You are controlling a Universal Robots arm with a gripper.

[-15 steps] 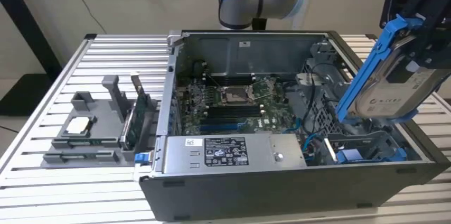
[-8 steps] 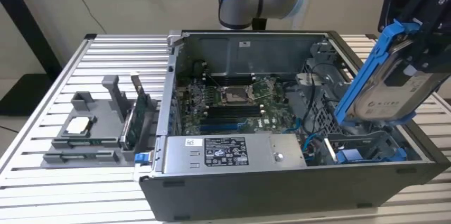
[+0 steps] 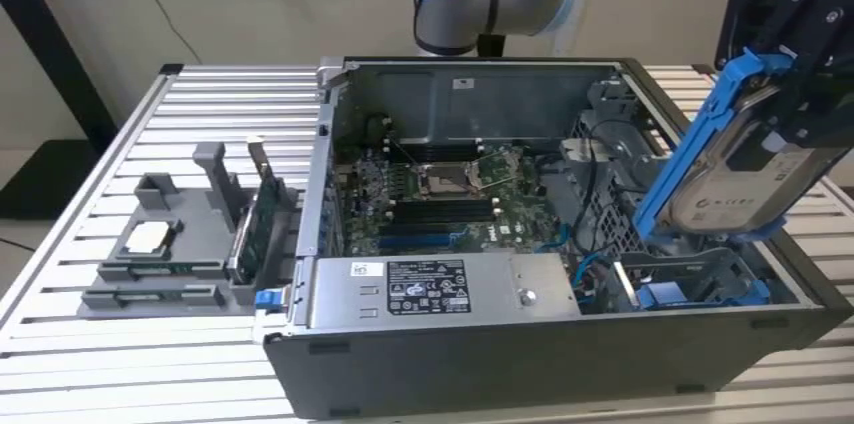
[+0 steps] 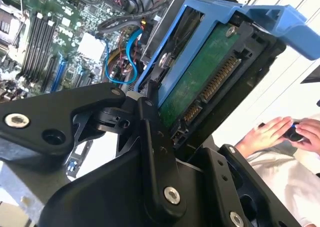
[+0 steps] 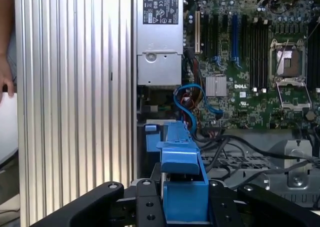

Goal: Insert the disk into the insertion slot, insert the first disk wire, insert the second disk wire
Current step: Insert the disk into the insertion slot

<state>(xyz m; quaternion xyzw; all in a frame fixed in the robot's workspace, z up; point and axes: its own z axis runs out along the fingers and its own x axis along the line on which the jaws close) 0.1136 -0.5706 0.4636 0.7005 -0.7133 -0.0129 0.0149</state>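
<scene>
Your gripper (image 3: pixel 785 104), at the upper right of the exterior view, has its fingers (image 5: pixel 147 207) clamped on the disk (image 3: pixel 731 179). The disk hangs tilted above the insertion slot (image 3: pixel 694 279) at the lower right of the case (image 3: pixel 534 354). Judged status: disk not yet seated, both wire steps outstanding.

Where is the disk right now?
At the exterior view's right, the disk is held tilted in the gripper, just above the insertion slot and not yet inside it.
</scene>
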